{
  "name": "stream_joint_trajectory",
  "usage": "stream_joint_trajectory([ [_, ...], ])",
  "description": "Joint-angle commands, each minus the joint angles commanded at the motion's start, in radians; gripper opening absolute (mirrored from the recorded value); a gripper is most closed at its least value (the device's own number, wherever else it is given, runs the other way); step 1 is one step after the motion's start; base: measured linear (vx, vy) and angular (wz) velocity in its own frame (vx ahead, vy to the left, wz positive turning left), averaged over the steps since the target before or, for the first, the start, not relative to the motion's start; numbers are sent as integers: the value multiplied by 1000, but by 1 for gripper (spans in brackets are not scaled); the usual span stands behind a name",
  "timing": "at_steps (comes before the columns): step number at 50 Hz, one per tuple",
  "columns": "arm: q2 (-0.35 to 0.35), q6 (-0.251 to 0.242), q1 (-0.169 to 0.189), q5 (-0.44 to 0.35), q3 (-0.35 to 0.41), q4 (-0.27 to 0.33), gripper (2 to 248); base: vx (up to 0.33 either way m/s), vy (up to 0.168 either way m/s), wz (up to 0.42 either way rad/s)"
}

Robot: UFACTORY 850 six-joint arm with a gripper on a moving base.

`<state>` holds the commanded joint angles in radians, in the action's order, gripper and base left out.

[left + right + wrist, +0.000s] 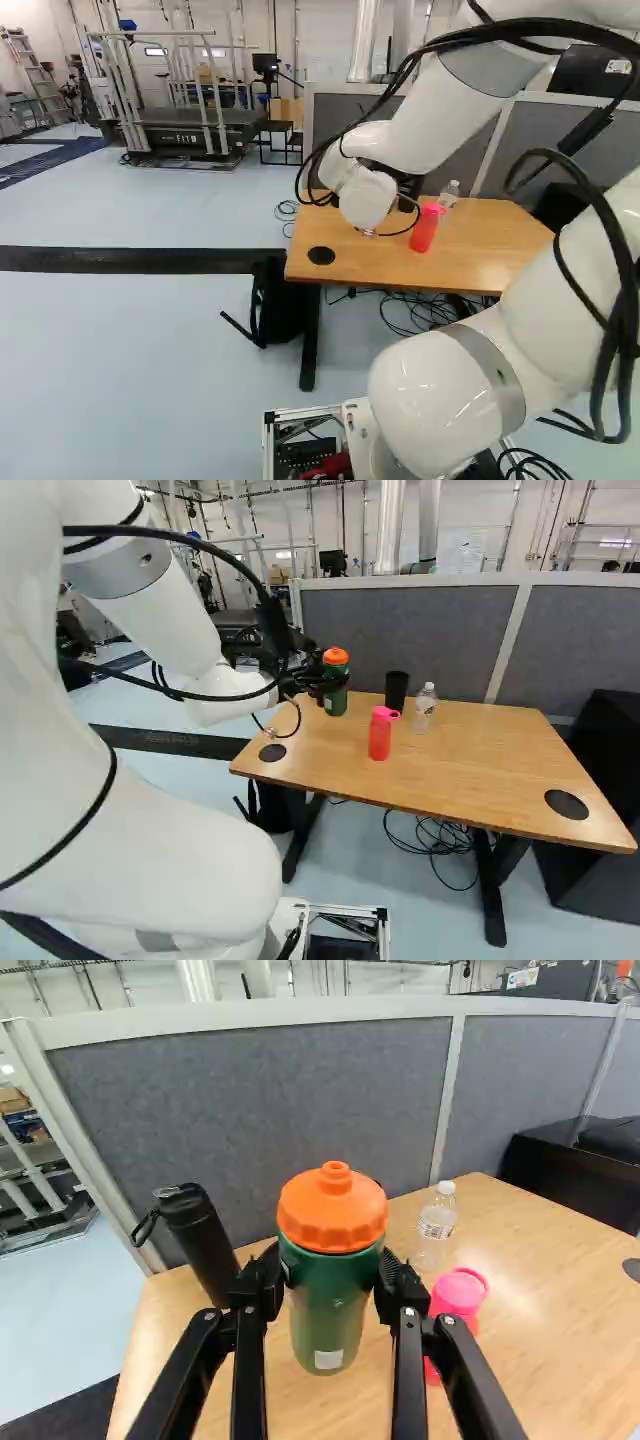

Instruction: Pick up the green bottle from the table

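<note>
Wrist view: nearest the camera, a black gripper is closed around a green bottle, one finger against each side, below its orange lid. The bottle looks smooth, fairly stiff and unlikely to break; its weight is unknown. The upper body seems the place to hold—a level, firm squeeze should guard against slipping. A black bottle leans in this view, beside it.

Right base view: the green bottle is held upright above a wooden table, near the end by the arm. A pink bottle and a clear bottle stand beyond it; grey partitions rise behind.

Left base view: the arm hides the green bottle. Pale floor and a treadmill fill the room's other side.
</note>
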<state>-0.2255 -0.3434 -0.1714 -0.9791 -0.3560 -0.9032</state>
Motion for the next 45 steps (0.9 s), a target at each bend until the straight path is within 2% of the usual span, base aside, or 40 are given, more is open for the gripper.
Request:
stream_joint_trajectory([
  [22, -10, 66, 33, 21, 52, 175, 113, 0, 0, 0],
  [45, -25, 157, 78, 49, 123, 414, 113, 0, 0, 0],
])
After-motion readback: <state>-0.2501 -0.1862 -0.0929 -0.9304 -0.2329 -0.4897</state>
